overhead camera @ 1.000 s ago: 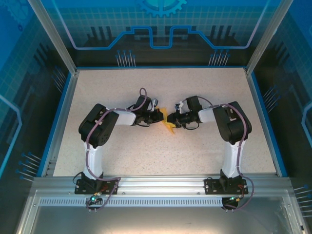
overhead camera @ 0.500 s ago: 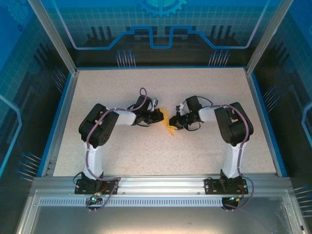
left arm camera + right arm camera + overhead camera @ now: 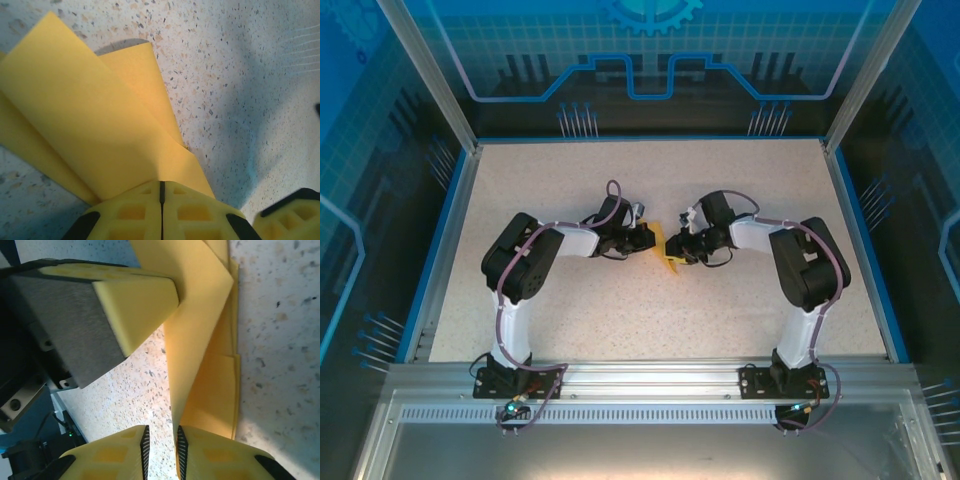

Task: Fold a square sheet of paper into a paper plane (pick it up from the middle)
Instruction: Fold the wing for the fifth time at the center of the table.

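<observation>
From the top external view, the black left arm's tool (image 3: 650,240) and the black right arm's tool (image 3: 682,247) meet nose to nose near the middle of the pale speckled stone-look worktop (image 3: 570,310). The thin orange-yellow square sheet of paper (image 3: 668,252), folded into a small wedge, sits between them. Compared with a second ago, the right arm's elbow has swung outward toward the right edge. The left arm has kept its pose, and the paper looks a little more bunched.

In the left wrist view, the left tool (image 3: 161,212) has its two yellow foam fingers pressed together, with only a thin dark seam between them. They press down on the near end of the paper (image 3: 100,125). The paper fans away from the fingertips in overlapping flaps over the worktop (image 3: 240,75). A yellow finger of the right tool (image 3: 292,220) shows at the lower right corner, apart from the sheet.

In the right wrist view, the right tool (image 3: 161,452) has its fingers a narrow slit apart, with worktop showing between them. A folded edge of the paper (image 3: 200,330) runs down into that slit along one finger, not visibly squeezed. A yellow foam fingertip of the left tool (image 3: 135,300), with a grey pad beside it, presses against the paper's upper part.
</observation>
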